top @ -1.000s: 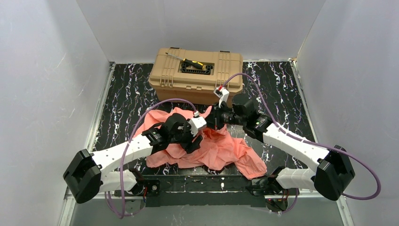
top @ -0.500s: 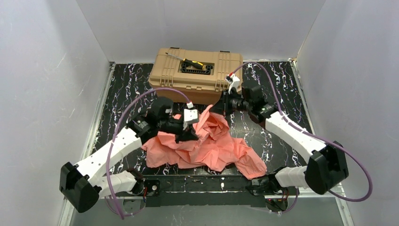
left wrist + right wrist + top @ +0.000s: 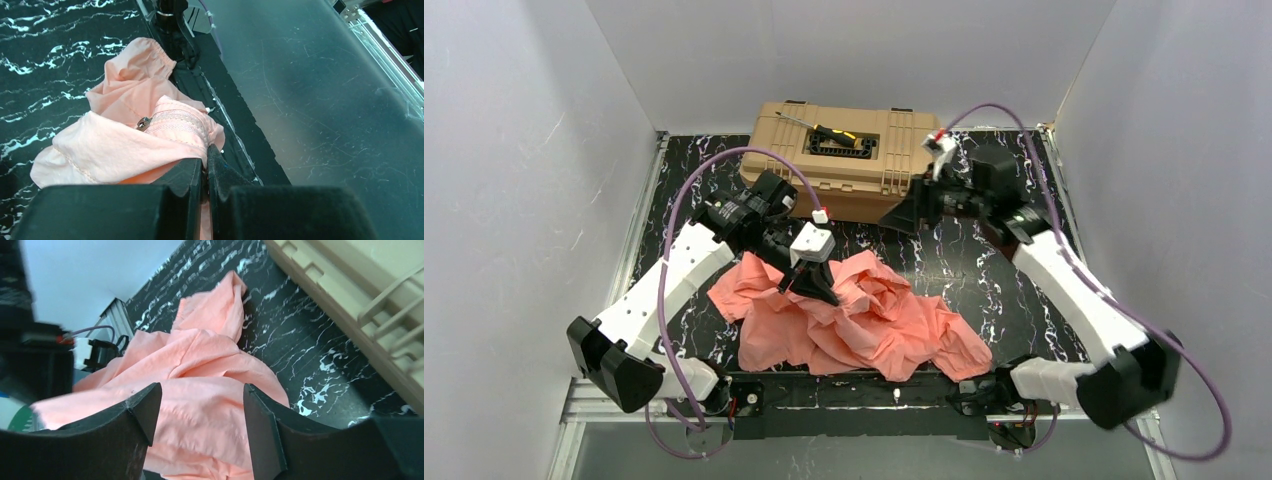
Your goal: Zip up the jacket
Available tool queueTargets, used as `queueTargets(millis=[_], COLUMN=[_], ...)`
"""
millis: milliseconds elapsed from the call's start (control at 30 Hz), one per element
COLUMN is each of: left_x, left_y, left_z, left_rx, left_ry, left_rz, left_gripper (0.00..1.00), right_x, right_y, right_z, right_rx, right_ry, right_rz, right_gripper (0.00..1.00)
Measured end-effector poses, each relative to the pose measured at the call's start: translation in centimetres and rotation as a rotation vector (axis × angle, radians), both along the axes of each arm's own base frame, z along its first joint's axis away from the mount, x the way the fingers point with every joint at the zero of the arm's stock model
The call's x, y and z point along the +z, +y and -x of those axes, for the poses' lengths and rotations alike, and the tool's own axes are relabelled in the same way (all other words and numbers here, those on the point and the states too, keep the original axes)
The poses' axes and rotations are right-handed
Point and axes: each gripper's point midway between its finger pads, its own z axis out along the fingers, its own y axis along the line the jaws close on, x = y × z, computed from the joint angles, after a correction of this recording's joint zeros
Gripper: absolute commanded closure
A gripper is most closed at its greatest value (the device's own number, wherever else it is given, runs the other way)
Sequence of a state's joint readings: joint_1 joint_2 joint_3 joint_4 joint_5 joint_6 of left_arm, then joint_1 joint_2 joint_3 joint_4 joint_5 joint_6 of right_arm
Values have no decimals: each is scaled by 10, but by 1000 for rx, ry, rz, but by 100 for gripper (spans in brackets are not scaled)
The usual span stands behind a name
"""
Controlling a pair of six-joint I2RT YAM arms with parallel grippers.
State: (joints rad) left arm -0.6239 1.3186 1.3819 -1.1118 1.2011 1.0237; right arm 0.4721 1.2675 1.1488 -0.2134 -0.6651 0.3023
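While your left gripper [image 3: 205, 157] pinches a fold of the jacket [image 3: 864, 320], thin crumpled salmon-pink cloth heaped on the black marbled table [image 3: 699, 165], and your right gripper [image 3: 200, 395] hangs spread and empty, you are likely at the flattening step; next, secure the small metal zipper pull [image 3: 143, 122].
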Motion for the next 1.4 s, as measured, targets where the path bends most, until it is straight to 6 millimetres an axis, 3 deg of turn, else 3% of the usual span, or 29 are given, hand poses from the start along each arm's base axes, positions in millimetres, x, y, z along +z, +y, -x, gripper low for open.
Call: queueTargets(millis=[133, 233, 333, 433, 633, 767, 900, 933, 967, 1033, 1067, 1100, 1233, 1400], left_x=[17, 26, 31, 35, 38, 38, 38, 38, 38, 38, 38, 37, 36, 28], left_y=[6, 8, 9, 9, 11, 11, 11, 11, 11, 11, 11, 11, 11, 16], left_z=[6, 6, 6, 7, 9, 10, 9, 9, 9, 9, 9, 9, 9, 8], left_rx=[-45, -66, -80, -91, -109, -117, -122, -122, -122, -122, -122, -121, -120, -127], left_ry=[-44, -61, -76, -87, -103, -118, -129, -129, -130, -128, -127, -126, -129, -172], left_rz=[34, 60, 76, 88, 102, 111, 117, 117, 117, 116, 116, 115, 107, 81], left_gripper=[100, 100, 100, 100, 100, 100, 100, 100, 100, 100, 100, 100, 100, 100], right_x=[55, 80, 71, 39, -20, -34, -24, -11, -11, -10, -10, -10, -10, 8], right_y=[-27, -32, -28, -11, 22, 31, 42, 54, 54, 60, 62, 63, 60, 25], right_z=[43, 84, 115, 134, 137, 133, 126, 131, 131, 140, 143, 146, 149, 145], right_rx=[13, 92, 180, 265, 325, 308, 289, 309, 309, 337, 349, 361, 357, 243], right_ry=[-120, -174, -144, -46, 60, 35, -53, -124, -124, -141, -150, -155, -182, -278], right_rz=[-74, -154, -189, -162, -48, -32, -65, -122, -122, -137, -141, -145, -127, -105], right_gripper=[33, 33, 33, 34, 41, 42, 42, 44, 49, 71, 89, 99, 99, 99])
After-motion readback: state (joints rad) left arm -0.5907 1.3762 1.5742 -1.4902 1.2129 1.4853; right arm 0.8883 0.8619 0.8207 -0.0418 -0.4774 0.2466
